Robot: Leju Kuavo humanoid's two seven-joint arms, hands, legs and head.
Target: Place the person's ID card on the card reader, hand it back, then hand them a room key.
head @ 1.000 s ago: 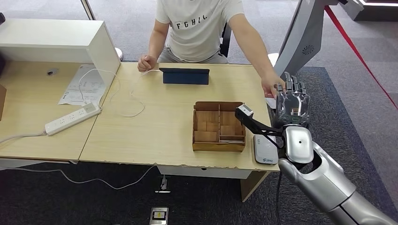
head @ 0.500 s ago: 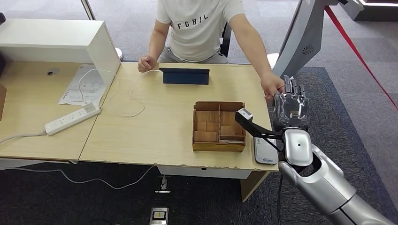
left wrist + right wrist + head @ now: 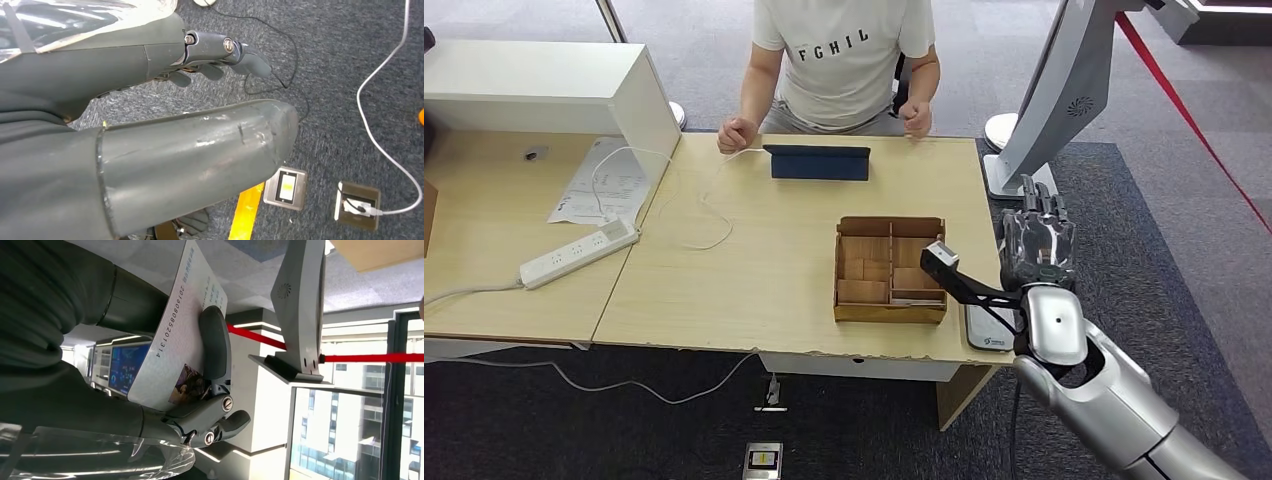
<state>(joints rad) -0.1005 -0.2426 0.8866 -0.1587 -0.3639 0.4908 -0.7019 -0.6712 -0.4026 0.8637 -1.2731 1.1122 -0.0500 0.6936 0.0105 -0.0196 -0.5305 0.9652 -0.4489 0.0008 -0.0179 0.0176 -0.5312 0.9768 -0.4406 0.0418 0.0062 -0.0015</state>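
Observation:
My right hand [image 3: 1036,245] is raised beside the table's right edge, fingers pointing up, its back toward me. In the right wrist view its thumb [image 3: 215,342] presses the white ID card [image 3: 182,340], with printed numbers and a small photo, against the fingers. The white card reader [image 3: 987,325] lies on the table's near right corner, just below and left of that hand. A wooden compartment box [image 3: 890,268] sits to the reader's left. The person [image 3: 844,60] sits across the table with both fists at the far edge. My left hand [image 3: 125,60] hangs over the carpet, holding nothing.
A dark tablet [image 3: 819,162] stands at the table's far edge. A power strip [image 3: 579,253], papers [image 3: 604,180] and a white shelf unit [image 3: 544,85] occupy the left desk. A white kiosk stand [image 3: 1064,80] rises right of the table. Floor sockets [image 3: 286,186] sit in the carpet.
The person's hand has let go near my right hand and drawn back to the far table edge. My right hand has dropped slightly toward me with the card.

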